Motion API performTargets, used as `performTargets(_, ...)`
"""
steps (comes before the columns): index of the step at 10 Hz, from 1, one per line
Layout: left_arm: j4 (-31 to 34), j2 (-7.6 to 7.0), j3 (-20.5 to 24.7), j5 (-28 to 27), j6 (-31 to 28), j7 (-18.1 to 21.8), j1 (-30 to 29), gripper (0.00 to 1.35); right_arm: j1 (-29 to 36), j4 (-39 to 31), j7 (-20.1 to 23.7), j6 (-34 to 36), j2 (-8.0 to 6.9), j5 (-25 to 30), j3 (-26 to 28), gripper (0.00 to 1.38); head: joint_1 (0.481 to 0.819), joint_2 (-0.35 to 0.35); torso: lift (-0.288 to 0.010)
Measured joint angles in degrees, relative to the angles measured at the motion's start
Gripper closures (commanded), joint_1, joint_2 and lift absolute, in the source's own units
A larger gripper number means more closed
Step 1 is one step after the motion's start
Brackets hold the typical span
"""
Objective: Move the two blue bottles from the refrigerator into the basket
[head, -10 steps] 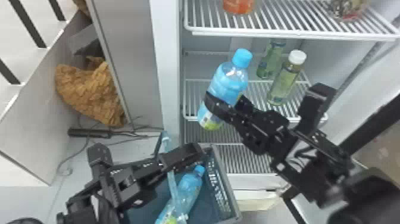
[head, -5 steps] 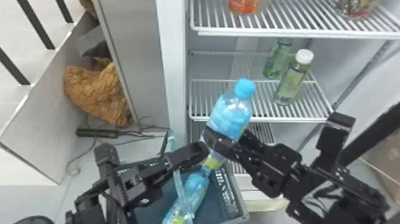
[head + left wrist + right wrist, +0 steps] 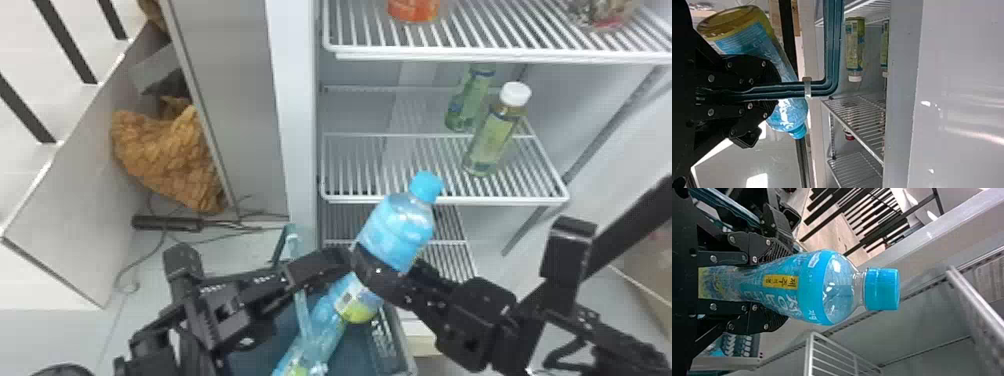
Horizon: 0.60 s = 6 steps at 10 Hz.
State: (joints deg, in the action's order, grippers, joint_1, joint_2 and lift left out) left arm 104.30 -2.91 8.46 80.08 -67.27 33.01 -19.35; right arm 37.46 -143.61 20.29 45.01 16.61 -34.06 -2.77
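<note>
My right gripper (image 3: 382,272) is shut around the middle of a blue bottle (image 3: 397,227), which leans with its cap up, above the right part of the basket (image 3: 400,345). Between the fingers of the right gripper (image 3: 777,286) the blue bottle (image 3: 840,286) shows its label and cap in the right wrist view. The other blue bottle (image 3: 325,330) lies in the basket. My left gripper (image 3: 297,272) is closed on the basket's teal handle bar; in the left wrist view the left gripper (image 3: 775,89) clamps the basket (image 3: 831,43), with the held bottle (image 3: 789,113) behind.
The open refrigerator has wire shelves (image 3: 445,200) behind and right of the basket. Two green bottles (image 3: 492,135) stand on the middle shelf, an orange container (image 3: 412,7) on the upper one. A grey panel (image 3: 230,100) and brown bundle (image 3: 165,155) are at left.
The right gripper has come down with the blue bottle, from in front of the middle shelf to close beside the left gripper. The left gripper has kept its hold on the basket.
</note>
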Motion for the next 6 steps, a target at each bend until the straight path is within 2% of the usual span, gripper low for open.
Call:
performTargets(1,-0.03,0.0,0.07,0.0,-0.01,0.02,-0.01,1.2,0.3,-0.52,-0.01,2.07,-0.01,-0.62,-0.02,1.18,0.695,-0.023,-0.22)
performTargets(2,0.04,0.07,0.12,0.09,0.06,0.04,0.16,1.2,0.68,-0.84,5.39,3.85,0.01,-0.9,-0.22,1.18,0.695,0.009,-0.22)
performTargets(3,-0.04,-0.01,0.18,0.01,0.03,0.0,0.13,1.2,0.95,-1.39,4.31,5.31,0.0,-0.9,-0.05,1.18,0.695,0.001,-0.22)
performTargets(4,-0.04,-0.05,0.2,0.02,0.03,0.04,0.16,1.2,1.52,-2.28,4.33,7.04,0.02,-0.85,0.22,1.07,0.695,0.008,-0.22)
performTargets(6,-0.04,-0.06,0.21,0.02,0.01,0.03,0.11,1.2,0.54,0.31,7.64,9.9,-0.08,-1.86,0.28,0.11,0.695,0.021,-0.22)
